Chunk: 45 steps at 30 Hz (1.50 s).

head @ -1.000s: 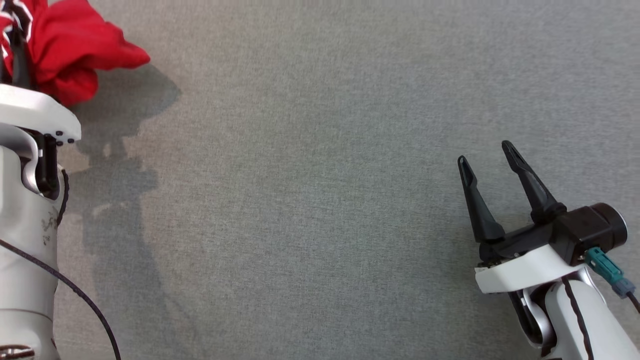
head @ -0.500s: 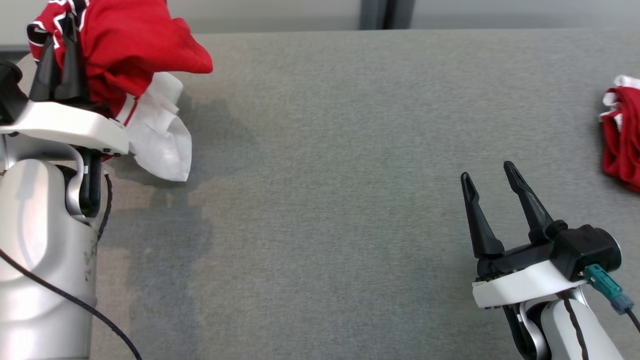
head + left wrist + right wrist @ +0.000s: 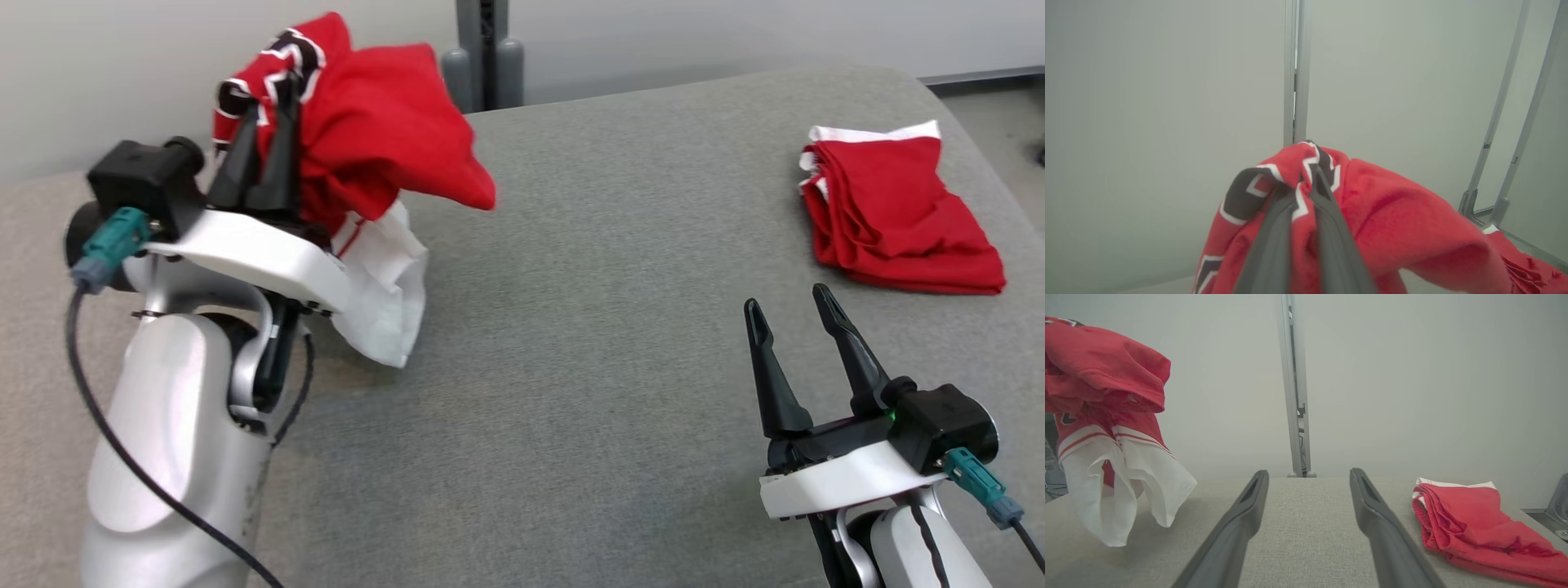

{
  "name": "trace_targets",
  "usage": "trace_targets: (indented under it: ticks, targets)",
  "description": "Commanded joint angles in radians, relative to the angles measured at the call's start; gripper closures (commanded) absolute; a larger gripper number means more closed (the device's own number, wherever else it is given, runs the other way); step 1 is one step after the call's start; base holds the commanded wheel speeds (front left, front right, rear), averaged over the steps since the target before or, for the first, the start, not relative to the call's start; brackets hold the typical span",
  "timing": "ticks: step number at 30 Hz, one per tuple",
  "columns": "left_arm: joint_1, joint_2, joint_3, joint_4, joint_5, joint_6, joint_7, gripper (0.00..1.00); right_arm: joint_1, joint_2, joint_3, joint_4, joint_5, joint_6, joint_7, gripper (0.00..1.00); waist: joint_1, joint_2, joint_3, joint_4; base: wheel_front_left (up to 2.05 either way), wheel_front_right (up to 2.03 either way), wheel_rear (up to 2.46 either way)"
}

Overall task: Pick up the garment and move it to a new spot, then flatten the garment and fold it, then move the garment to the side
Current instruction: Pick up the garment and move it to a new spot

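Head view: bunched red-and-white garment (image 3: 392, 139)

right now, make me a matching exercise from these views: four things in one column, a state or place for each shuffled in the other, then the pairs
Column one:
1. left end effector
2. right end effector
3. bunched red and white garment
4. folded red garment

Column two:
a. lying on the grey table, far right
b. open, holding nothing
c. held up, white part dangling
d. shut on cloth

Pairs: 1-d, 2-b, 3-c, 4-a
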Motion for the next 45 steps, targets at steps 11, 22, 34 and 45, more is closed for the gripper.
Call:
trace_targets:
  ticks: [11, 22, 34, 45]
  targets:
    - [-0.016, -0.037, -0.15, 0.209, 0.022, -0.014, -0.013, 1.0, -0.023, 0.006, 0.016, 0.0, 0.012, 0.0, 0.0, 0.0, 0.0, 0.0, 0.046, -0.098, 0.0, 0.0, 0.0]
    - [-0.092, -0.049, -0.297, 0.514, -0.051, -0.027, -0.137, 0.57, -0.051, 0.008, 0.043, 0.007, 0.018, 0.0, 0.0, 0.0, 0.0, 0.0, 0.083, -0.145, 0.0, 0.0, 0.0]
    - [-0.119, -0.049, -0.398, 0.583, -0.225, 0.014, -0.265, 0.0, -0.035, 0.007, 0.046, 0.029, 0.01, 0.0, 0.0, 0.0, 0.0, 0.0, 0.034, -0.081, 0.0, 0.0, 0.0]
    - [0.029, 0.01, -0.34, 0.368, -0.249, 0.104, -0.289, 0.0, -0.011, 0.007, 0.035, 0.029, -0.002, 0.0, 0.0, 0.0, 0.0, 0.0, -0.044, 0.047, 0.0, 0.0, 0.0]
